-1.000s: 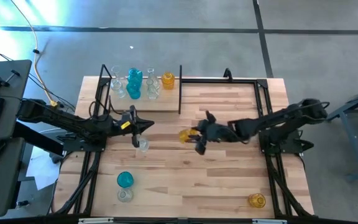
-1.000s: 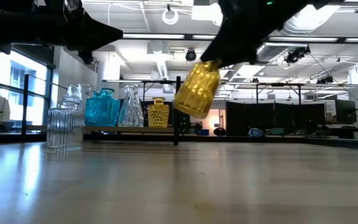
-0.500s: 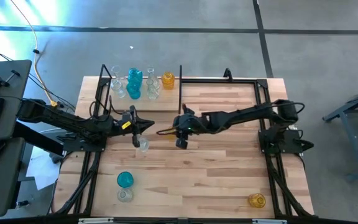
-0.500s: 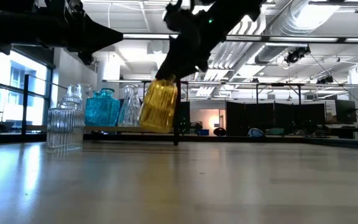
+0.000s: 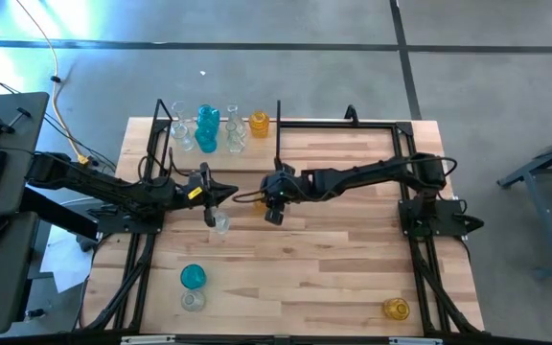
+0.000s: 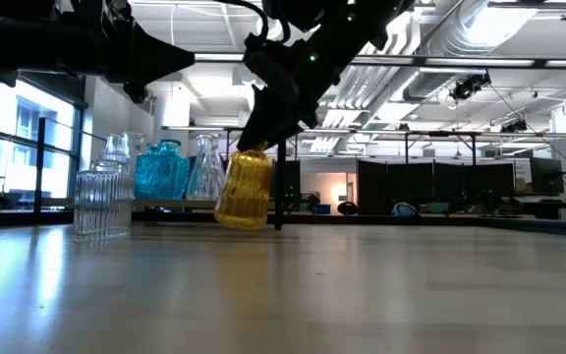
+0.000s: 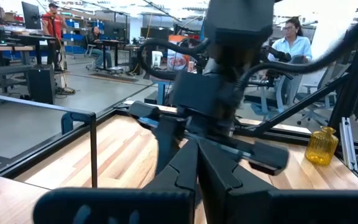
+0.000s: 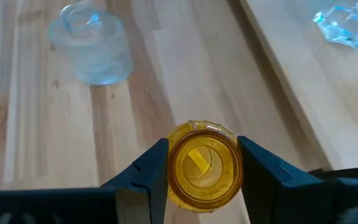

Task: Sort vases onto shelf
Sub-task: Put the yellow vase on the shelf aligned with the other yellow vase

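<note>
My right gripper (image 5: 268, 201) is shut on an amber vase (image 6: 244, 189) in the middle of the table, just in front of the shelf (image 5: 247, 158). The shelf, at the far left, carries teal (image 5: 207, 120), clear (image 5: 235, 134) and amber (image 5: 259, 123) vases standing on their bases. My left gripper (image 5: 226, 195) is shut and holds nothing, hovering above a clear ribbed vase (image 5: 220, 222) that stands on the table. In the right wrist view that clear vase (image 8: 95, 50) stands beyond the held amber one (image 8: 201, 168). My right gripper pinches the amber vase at its top, round the mouth (image 8: 229, 155), one finger (image 8: 151, 168) on each side. The fingers come from above, slanting in from the table's right. The vase hangs below them, slightly tilted and lifted clear of the table.
A teal vase (image 5: 192, 276) and a clear one (image 5: 192, 300) stand near the table's near left edge, and an amber vase (image 5: 396, 309) stands at the near right corner. A black frame rail (image 5: 353, 123) runs along the far edge. People sit in the room beyond.
My right gripper has carried the amber vase toward the table's left and down, closing on the shelf's right end. The vase stays shut in the fingers and hangs lower and nearer the tabletop than before.
</note>
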